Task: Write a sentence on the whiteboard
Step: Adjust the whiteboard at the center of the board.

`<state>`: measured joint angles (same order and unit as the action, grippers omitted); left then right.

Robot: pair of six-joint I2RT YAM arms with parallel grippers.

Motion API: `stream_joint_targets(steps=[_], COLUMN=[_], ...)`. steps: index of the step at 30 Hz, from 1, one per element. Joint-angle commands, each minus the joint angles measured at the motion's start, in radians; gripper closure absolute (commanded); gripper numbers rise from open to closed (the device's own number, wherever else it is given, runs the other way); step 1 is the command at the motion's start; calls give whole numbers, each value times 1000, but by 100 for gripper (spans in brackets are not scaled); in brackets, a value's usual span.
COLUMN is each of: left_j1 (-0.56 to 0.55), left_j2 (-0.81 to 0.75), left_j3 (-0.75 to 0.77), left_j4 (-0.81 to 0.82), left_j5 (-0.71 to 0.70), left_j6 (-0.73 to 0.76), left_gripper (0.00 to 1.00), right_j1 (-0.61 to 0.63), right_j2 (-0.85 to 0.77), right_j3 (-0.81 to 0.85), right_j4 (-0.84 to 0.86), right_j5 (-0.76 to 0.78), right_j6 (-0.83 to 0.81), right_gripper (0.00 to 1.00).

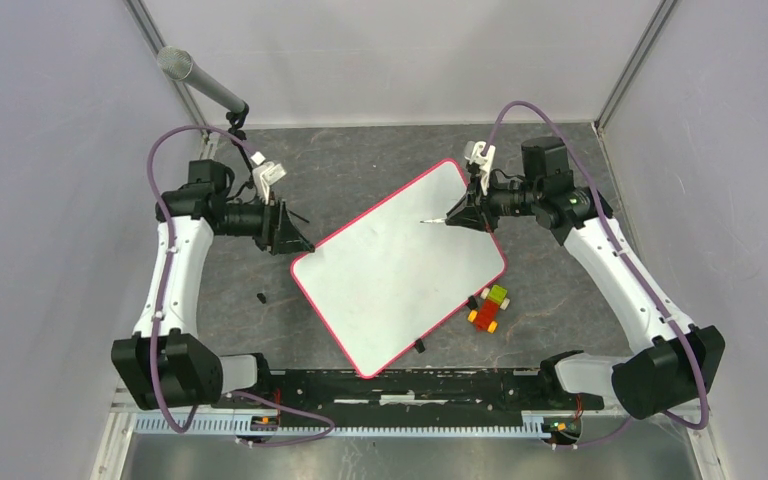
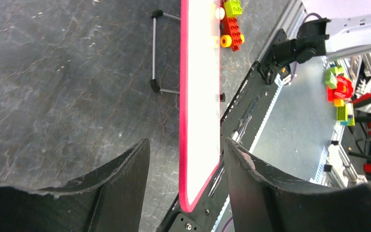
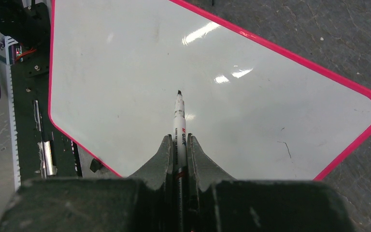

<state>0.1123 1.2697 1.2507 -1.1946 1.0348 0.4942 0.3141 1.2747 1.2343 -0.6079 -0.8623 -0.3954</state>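
Right claw [image 3: 179, 140] clamps marker [image 3: 178, 108] over blank whiteboard [image 3: 125, 58], left claw [image 2: 186, 145] apart; lower tip gently w/ steady pressure.

Above the black base rail [image 1: 410, 385], the left arm [image 1: 165, 290] and right arm [image 1: 625, 275] have white link shells, black joint housings, looping purple cables [image 1: 523, 103] and wedge-shaped matte black fingers [image 2: 121, 183]

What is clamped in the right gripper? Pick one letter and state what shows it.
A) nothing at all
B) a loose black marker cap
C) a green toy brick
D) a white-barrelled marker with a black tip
D: the right gripper is shut on the white-barrelled marker with a black tip, which points out over the flat white whiteboard with a red-pink rim.
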Motion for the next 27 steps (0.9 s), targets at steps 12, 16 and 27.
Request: stream_joint_targets(steps=[12, 16, 27], left_j1=[-148, -178, -251], left_j2=[130, 163, 283], left_j3=[20, 42, 162], left_j4=[114, 116, 60], left_j5=[21, 7, -43], left_j6=[-28, -7, 75], left_gripper=[79, 89, 98], right_j1=[6, 6, 6], right_j2=[0, 4, 2], right_j3=[73, 77, 78], right_j4=[-57, -72, -105], right_j5=[-3, -6, -12], right_j6=[-55, -66, -95], right_gripper=[100, 100, 100])
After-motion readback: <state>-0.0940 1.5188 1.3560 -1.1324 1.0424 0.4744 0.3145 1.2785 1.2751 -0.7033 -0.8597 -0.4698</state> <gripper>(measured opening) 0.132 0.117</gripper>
